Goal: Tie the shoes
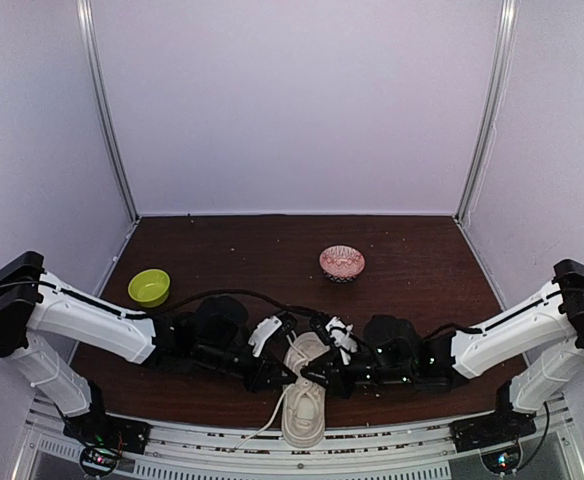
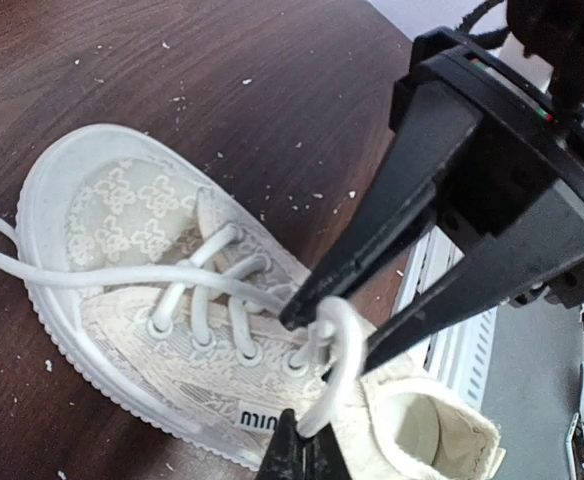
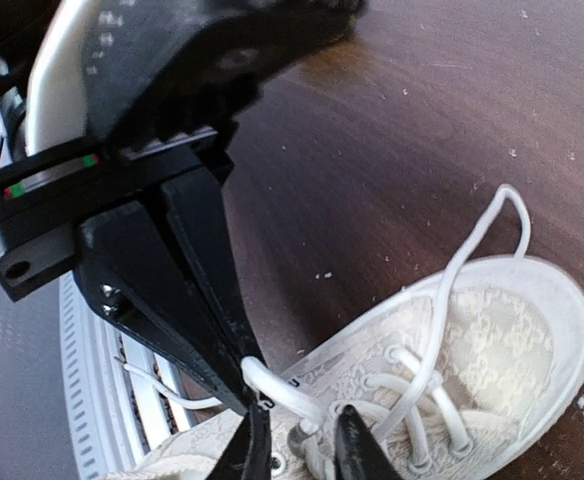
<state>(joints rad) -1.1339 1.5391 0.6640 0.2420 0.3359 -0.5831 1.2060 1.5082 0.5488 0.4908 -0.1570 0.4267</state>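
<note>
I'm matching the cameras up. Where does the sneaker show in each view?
Top external: sneaker at bottom centre, by the near edge.
Left wrist: sneaker across the lower left, toe at upper left.
Right wrist: sneaker at lower right, toe at the right.
Shared landmark: the white laces through its eyelets.

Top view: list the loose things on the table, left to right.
green bowl → sneaker → red bowl
</note>
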